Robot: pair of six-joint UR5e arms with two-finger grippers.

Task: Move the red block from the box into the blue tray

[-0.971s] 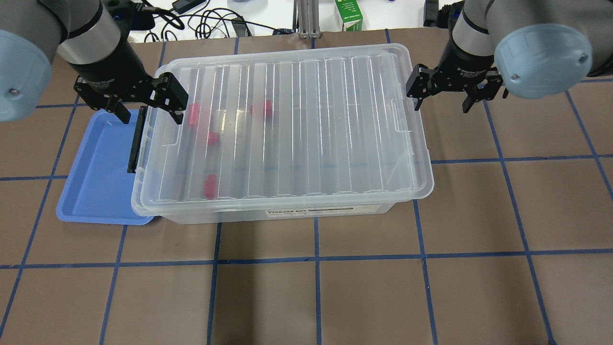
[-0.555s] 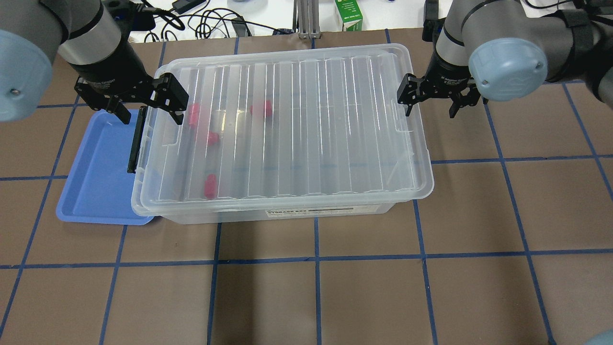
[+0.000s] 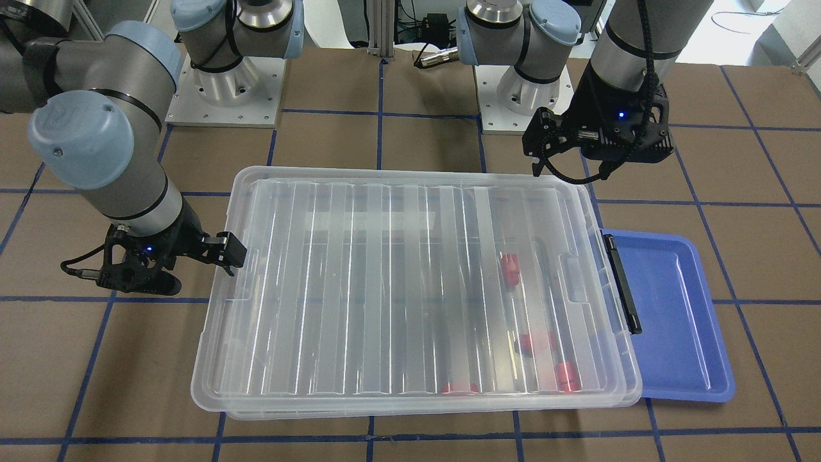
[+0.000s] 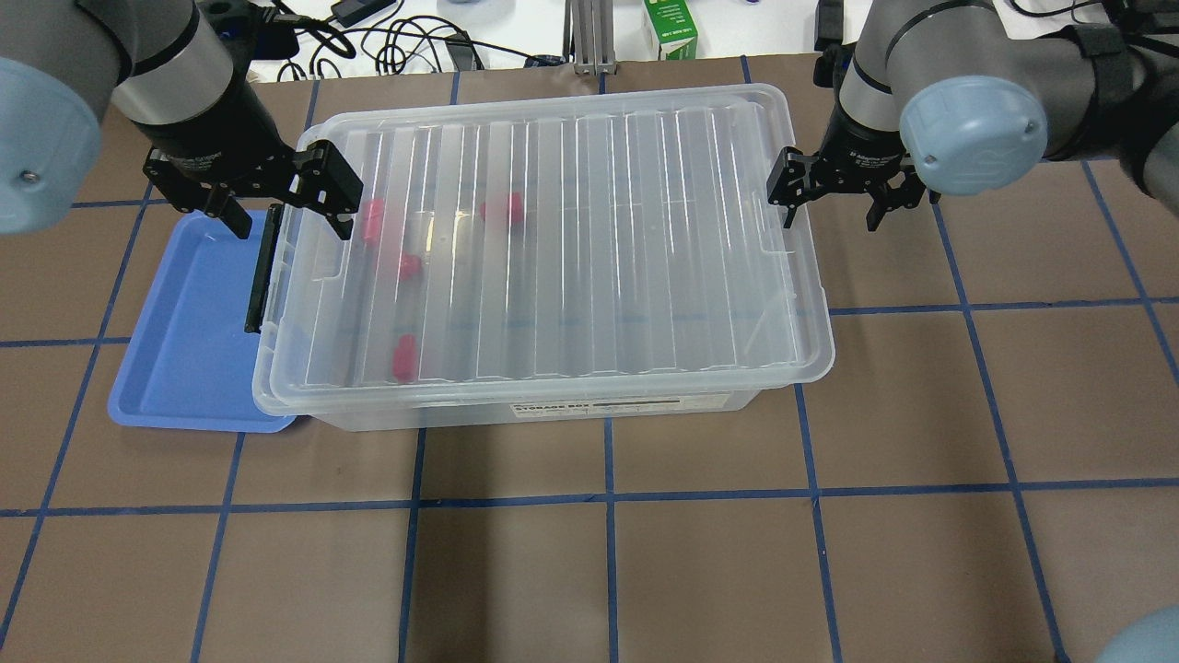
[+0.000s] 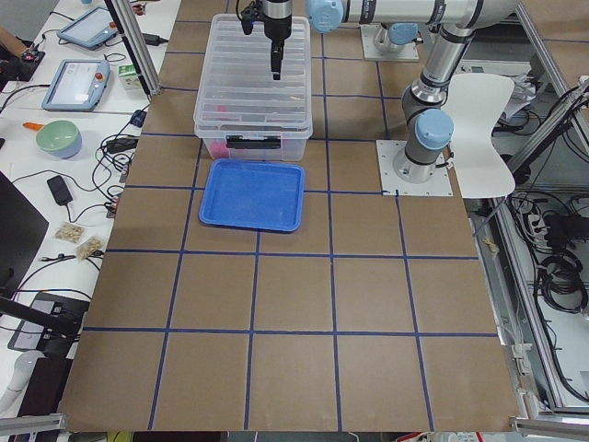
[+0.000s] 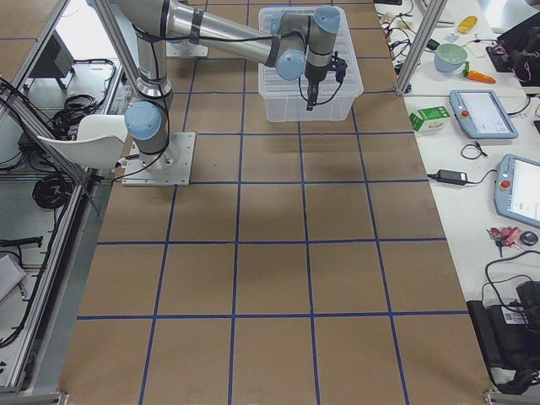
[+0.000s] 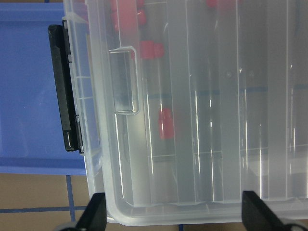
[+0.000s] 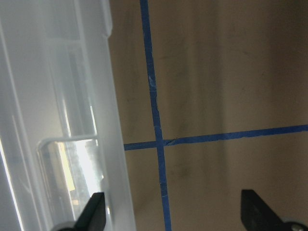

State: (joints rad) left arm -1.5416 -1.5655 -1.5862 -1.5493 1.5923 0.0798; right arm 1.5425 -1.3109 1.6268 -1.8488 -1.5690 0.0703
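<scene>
The clear box (image 4: 571,230) stands with its ribbed lid shut and its black latch (image 4: 261,267) at the left end. Several red blocks lie inside under the lid, such as one near the front (image 4: 403,357) and one at mid-back (image 4: 505,210); they also show in the left wrist view (image 7: 165,124). The blue tray (image 4: 184,322) lies empty against the box's left end, partly under it. My left gripper (image 4: 287,207) is open, straddling the lid's left edge above the latch. My right gripper (image 4: 829,207) is open and empty at the box's right rim.
A green carton (image 4: 671,28) and cables lie beyond the table's back edge. The brown table with blue tape grid (image 4: 608,552) stretches in front of the box. The robot bases (image 3: 224,83) stand in front of the box.
My right arm has lowered its open gripper a little at the box's right rim. My left gripper, the box and the blocks have not moved.
</scene>
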